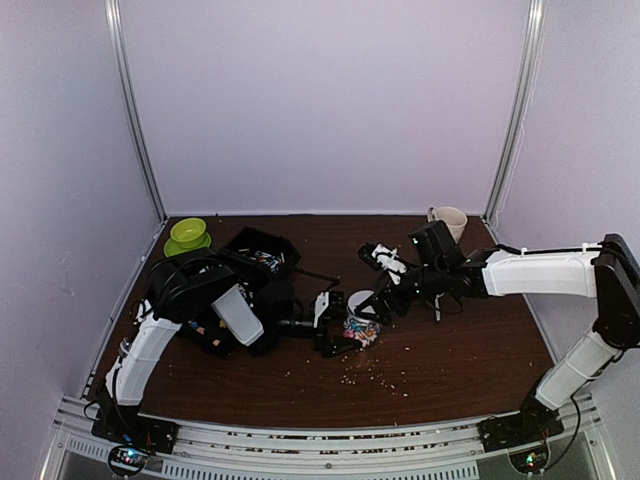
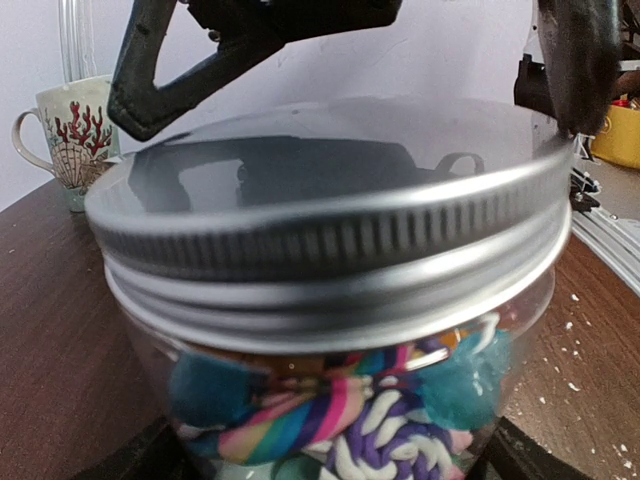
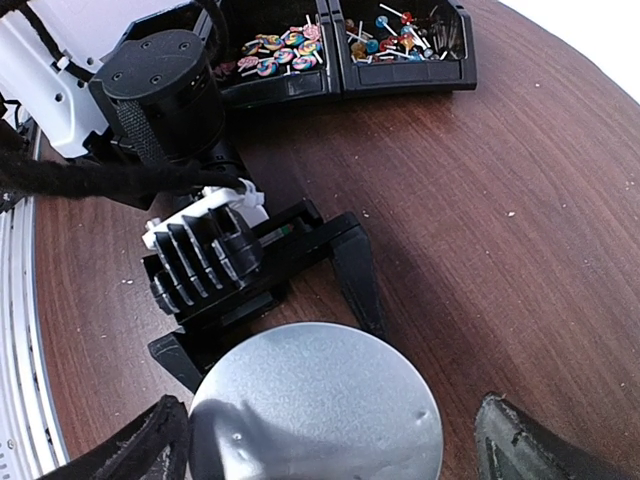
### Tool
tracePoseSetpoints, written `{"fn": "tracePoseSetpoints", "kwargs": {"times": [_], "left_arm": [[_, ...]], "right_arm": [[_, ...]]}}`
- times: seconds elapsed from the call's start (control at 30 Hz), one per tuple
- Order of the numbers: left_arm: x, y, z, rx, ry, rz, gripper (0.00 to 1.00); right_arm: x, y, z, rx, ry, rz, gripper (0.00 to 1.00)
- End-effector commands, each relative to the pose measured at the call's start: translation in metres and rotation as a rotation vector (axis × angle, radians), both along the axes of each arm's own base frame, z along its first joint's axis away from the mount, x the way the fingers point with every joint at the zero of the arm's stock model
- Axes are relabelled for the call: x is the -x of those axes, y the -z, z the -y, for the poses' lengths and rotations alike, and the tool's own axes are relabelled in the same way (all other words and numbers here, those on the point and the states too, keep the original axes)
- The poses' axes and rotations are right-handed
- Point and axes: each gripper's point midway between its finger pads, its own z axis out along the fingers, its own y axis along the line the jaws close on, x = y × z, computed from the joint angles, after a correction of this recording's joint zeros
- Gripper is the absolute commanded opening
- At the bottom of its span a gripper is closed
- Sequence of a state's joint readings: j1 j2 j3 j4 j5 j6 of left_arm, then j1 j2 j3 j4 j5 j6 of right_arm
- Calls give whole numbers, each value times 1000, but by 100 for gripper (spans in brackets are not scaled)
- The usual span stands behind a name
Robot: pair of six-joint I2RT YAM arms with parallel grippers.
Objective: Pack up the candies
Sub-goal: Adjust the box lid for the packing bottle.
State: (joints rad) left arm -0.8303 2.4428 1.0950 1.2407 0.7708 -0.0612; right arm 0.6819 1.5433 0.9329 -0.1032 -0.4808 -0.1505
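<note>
Left arm [image 1: 140, 360]: white shells, black joints, braided black cable | Right arm [image 1: 545, 272]: same finish, green lamp at 9 o'clock end | Left gripper [image 3: 280, 340]: black, ribbed housing

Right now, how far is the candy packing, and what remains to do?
Done: the jar holds candies and the lid sits on it. In hand: the left tool flanks the jar, grip unclear; the open right tool straddles the lid, perhaps to tighten it. Left: I cannot see whether the lid is tight, and more sweets lie in the black bins.
</note>
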Motion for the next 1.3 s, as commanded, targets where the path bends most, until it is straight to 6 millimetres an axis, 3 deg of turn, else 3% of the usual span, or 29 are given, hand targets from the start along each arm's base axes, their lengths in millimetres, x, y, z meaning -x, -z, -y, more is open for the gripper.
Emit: {"fn": "tracePoseSetpoints", "kwargs": {"times": [0.0,0.83,1.27], "left_arm": [[-5,16,-8,-22,-12,-38,89],[-4,17,-8,-22,-7,-39,89],[-4,17,-7,-23,-8,-39,89]], "right_arm": [[2,-5,-5,-23,-32,-25,100],[6,9,-3,1,-32,-55,100],[6,-1,-4,-22,-34,-40,100]]}}
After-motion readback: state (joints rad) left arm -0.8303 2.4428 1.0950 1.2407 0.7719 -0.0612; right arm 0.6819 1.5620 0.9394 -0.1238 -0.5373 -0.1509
